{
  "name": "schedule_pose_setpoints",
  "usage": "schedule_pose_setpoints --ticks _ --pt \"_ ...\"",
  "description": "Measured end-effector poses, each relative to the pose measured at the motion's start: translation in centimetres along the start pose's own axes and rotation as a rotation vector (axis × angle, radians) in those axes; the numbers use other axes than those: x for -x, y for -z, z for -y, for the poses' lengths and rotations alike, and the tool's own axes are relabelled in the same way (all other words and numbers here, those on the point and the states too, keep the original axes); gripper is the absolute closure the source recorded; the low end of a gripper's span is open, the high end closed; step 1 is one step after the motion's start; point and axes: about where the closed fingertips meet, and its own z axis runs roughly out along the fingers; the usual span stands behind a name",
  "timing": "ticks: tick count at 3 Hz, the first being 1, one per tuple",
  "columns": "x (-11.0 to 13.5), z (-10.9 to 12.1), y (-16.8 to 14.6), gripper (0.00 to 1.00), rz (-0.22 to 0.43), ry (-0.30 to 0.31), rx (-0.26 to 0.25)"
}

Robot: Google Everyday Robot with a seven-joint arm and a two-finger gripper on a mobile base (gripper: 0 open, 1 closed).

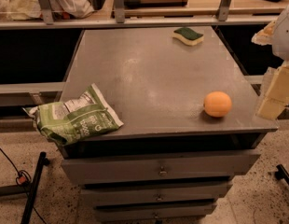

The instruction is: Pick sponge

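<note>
The sponge [188, 36] lies flat at the far right corner of the grey cabinet top [149, 78], pale yellow foam below and dark green scouring layer on top. My gripper [274, 94] hangs at the right edge of the view, beside the cabinet's near right corner, with cream-coloured fingers [270, 107] pointing down. It is well in front of the sponge and to its right, apart from it. Nothing shows between the fingers.
An orange ball [217, 104] sits near the front right of the top, close to the gripper. A green chip bag [72, 115] overhangs the front left edge. Drawers [158, 169] sit below. A shelf rail with metal posts [119, 3] runs behind.
</note>
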Motion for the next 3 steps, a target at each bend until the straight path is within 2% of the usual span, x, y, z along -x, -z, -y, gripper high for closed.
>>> schedule_pose_setpoints --ticks 1,2,3 --pt "0.0 0.1 0.1 0.0 0.001 -0.002 -0.005" --pt "-1.2 4.1 0.0 0.0 -0.011 -0.053 -0.076" --pt "-3.5 10.7 -0.2 0.0 0.044 -0.108 -0.174"
